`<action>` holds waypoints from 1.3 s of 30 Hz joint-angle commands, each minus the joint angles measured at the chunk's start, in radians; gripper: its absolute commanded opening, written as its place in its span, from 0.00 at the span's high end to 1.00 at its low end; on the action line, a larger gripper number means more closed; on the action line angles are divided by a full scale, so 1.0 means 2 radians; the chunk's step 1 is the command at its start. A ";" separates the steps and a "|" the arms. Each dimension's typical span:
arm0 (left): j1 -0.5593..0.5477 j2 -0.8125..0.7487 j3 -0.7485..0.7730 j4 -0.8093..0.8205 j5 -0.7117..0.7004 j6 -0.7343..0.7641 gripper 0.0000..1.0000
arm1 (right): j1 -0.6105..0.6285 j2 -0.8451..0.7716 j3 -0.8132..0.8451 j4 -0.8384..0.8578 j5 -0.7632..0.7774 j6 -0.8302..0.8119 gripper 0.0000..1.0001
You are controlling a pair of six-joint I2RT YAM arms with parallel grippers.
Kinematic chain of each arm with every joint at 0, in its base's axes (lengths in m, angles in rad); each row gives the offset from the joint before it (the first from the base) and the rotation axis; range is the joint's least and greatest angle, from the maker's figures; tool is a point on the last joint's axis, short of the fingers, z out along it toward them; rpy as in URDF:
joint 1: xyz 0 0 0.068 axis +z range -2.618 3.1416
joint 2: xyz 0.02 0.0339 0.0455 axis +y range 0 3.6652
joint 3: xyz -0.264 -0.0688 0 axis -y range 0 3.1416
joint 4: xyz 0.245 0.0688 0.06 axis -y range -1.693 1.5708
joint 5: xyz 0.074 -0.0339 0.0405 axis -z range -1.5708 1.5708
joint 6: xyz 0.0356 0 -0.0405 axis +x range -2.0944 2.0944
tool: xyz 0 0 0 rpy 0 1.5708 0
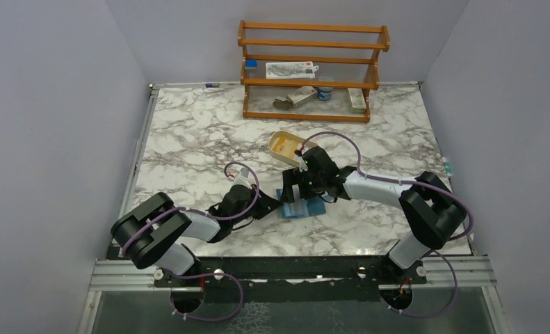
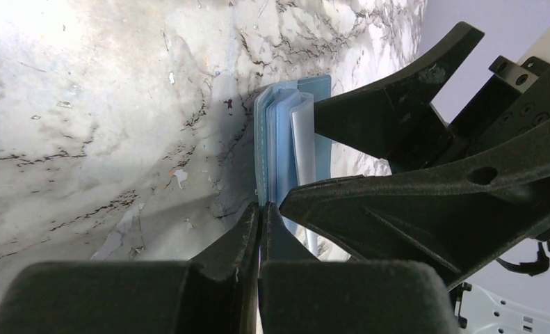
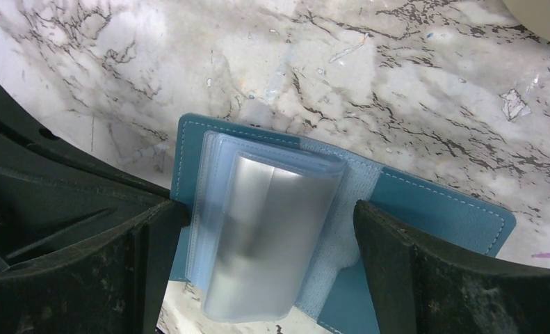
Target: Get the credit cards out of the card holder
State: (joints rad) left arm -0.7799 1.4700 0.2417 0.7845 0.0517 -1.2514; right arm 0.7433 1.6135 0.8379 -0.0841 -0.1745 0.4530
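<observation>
The teal card holder (image 1: 308, 208) lies open on the marble table (image 1: 202, 132), near the front middle. Its clear sleeves (image 3: 209, 181) curl upward, and no credit card shows inside the top one. My left gripper (image 2: 261, 207) is shut on the holder's left cover edge (image 2: 261, 146); from above it (image 1: 270, 207) sits just left of the holder. My right gripper (image 3: 272, 268) is open, its fingers (image 3: 404, 271) standing on either side of the curled sleeves without touching them. It (image 1: 296, 197) hangs over the holder from the right.
An oval tan tray with a yellow inside (image 1: 286, 146) sits just behind the right gripper. A wooden rack (image 1: 312, 69) with small items stands at the back edge. Grey walls close in both sides.
</observation>
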 commanded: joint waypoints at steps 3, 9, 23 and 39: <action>-0.007 -0.023 0.012 -0.007 -0.012 0.014 1.00 | 0.004 0.015 0.025 -0.065 0.047 -0.001 0.00; -0.007 -0.036 0.013 -0.018 -0.016 0.020 1.00 | 0.004 0.019 0.032 -0.093 0.073 -0.011 0.00; -0.007 -0.054 0.011 -0.041 -0.022 0.027 1.00 | 0.005 0.002 0.037 -0.140 0.136 -0.034 0.00; -0.007 -0.057 0.009 -0.055 -0.037 0.027 1.00 | 0.005 -0.011 0.040 -0.197 0.222 -0.052 0.00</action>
State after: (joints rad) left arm -0.7940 1.3762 0.2489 0.6556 0.0147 -1.2072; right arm 0.7532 1.6100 0.9020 -0.3454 0.1383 0.3862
